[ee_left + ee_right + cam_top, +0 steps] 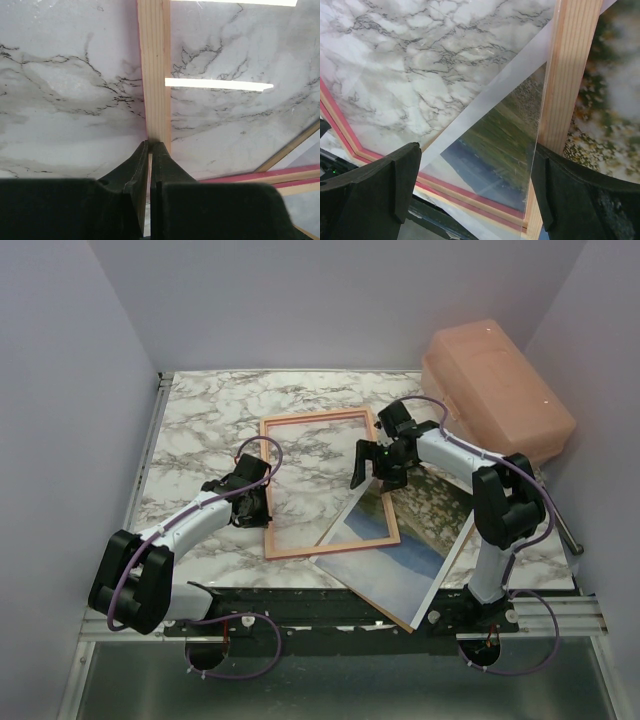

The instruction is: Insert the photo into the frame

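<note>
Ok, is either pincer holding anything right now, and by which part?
The left pincer is clamped on the frame, pinching its left side rail. The right pincer is open above the frame's right rail and the photo, holding nothing.

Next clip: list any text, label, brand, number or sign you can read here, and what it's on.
None can be read in any view.
The frame has bare wood with no marking.
The photo shows a landscape print only, with no caption.
The box is plain pink plastic with no visible label.
The table shows marble veining only.
</note>
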{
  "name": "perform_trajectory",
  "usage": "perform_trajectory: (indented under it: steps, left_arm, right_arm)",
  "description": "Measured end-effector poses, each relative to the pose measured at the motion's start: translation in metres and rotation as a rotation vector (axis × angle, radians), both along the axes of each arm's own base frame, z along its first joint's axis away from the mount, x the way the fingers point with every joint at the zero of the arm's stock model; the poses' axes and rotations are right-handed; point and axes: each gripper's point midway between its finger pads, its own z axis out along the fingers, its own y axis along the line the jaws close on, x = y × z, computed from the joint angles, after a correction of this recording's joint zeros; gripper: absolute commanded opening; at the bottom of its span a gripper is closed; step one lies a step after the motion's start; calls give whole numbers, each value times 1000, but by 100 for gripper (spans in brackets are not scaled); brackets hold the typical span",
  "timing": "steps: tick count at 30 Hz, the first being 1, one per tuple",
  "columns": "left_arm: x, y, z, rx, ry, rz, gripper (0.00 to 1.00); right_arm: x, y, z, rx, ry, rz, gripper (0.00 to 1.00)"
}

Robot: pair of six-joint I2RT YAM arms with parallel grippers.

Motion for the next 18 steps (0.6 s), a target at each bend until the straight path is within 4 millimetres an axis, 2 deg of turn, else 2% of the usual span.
perform_trajectory:
  steps: [18]
  left_arm:
    - [2, -1, 0, 6, 1, -3, 7]
  right_arm:
    - [4, -31, 10, -169, -59, -61, 97]
